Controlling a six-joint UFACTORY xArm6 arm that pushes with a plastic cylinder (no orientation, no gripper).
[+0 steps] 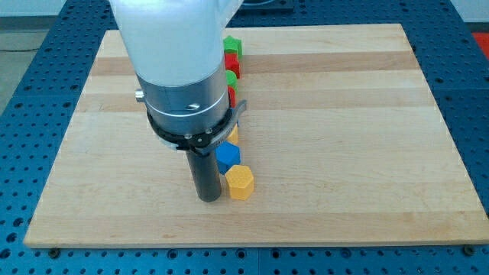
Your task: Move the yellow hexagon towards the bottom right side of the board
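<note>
My tip sat on the pale wooden board, with no claw to open or close, just a straight dark rod under the grey and white arm body. The yellow hexagonal block was just beside my tip on the view's right, gap too small to call; could not tell if they touched. Main risk, as I judged it: the contact line ran mostly sideways, so a push from there would send the hexagon right but not down towards the bottom right corner. An off-centre push on a flat face could also spin it and let it slip off my tip. Second risk: the blue block, shape unclear, sat just above the hexagon and close to the rod, so a sweep could drag it along. Further up, behind the arm body, a column of a small yellow piece, two red blocks and two green blocks was partly hidden. The hexagon looked upright, flat top, clean edges, lying near the board's bottom centre, well apart from the target corner.
</note>
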